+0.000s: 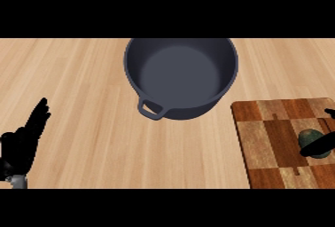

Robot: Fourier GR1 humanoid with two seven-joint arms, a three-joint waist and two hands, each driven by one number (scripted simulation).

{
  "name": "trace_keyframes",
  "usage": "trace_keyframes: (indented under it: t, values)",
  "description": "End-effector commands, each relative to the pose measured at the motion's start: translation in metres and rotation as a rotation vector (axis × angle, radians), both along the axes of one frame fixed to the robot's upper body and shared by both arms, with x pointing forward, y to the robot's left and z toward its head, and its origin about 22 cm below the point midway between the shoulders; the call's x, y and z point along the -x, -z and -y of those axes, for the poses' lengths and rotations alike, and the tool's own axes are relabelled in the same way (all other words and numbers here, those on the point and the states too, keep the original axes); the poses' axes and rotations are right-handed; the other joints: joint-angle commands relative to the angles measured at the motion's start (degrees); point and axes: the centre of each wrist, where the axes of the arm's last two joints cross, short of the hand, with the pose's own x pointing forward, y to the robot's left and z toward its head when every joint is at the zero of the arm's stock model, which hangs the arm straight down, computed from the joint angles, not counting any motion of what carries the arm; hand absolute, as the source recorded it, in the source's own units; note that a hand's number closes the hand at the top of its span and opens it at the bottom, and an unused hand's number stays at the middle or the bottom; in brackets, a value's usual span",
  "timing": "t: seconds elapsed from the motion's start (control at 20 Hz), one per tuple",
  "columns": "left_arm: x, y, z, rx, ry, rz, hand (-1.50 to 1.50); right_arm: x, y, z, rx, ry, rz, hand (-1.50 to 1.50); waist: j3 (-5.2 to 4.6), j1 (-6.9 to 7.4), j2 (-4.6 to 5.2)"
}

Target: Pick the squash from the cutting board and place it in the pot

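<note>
Dark-green squash (pixel 313 142) lies on the striped wooden cutting board (pixel 274 146), right of the grey pot (pixel 181 75). Right hand (pixel 325 138) reaches for it; grasping comes next. Left hand (pixel 26 137) rests spread.

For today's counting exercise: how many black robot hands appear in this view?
2. The open black left hand rests at the left edge; the black right hand reaches the dark green squash at right.
</note>
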Motion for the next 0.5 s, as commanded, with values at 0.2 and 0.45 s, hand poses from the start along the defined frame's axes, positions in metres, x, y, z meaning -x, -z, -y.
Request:
trace_keyframes:
  t: [0.2,0.45]
  values:
    - [-0.001,-0.001,0.006,0.015,-0.001,-0.008,0.0,-0.001,0.028,-0.011,0.002,0.024,-0.052,-1.5,-0.01,-0.01,-0.04]
    - [-0.007,-0.004,-0.017,0.0,0.008,-0.005,0.0,-0.01,0.019,0.012,0.008,-0.098,-0.053,1.5,0.0,0.09,0.03]
